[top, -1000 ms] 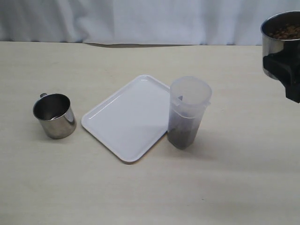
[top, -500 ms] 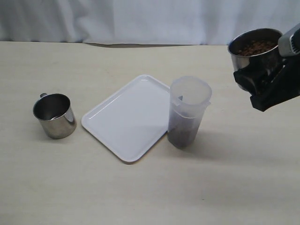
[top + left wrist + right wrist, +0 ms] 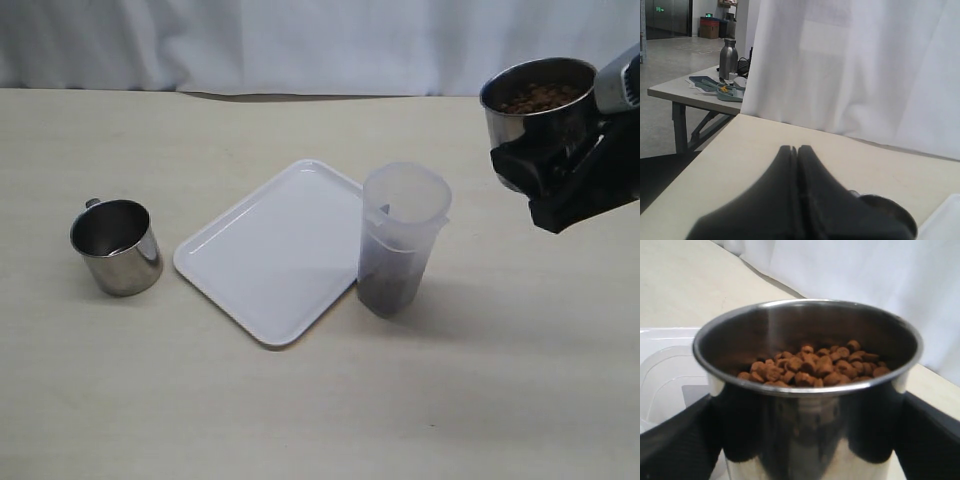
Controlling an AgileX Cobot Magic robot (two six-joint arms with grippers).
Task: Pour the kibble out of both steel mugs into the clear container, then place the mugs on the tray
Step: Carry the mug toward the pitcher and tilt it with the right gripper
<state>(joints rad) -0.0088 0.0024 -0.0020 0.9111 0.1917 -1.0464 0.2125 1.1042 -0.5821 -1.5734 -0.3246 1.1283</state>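
Your right gripper (image 3: 548, 160) clamps a kibble-filled mug (image 3: 535, 112) near the part-filled clear container (image 3: 400, 240); left gripper (image 3: 798, 149) closed, empty. The empty mug (image 3: 117, 246) sits off the tray (image 3: 270, 250). One pour, two placements left.

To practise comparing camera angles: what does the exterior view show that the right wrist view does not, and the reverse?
Exterior only: the other steel mug standing left of the tray, and dark kibble at the bottom of the clear container. Right wrist only: single pellets told apart, and black fingers pressed on both sides of the filled mug. Both: the right gripper holding the filled mug upright, near the clear container.
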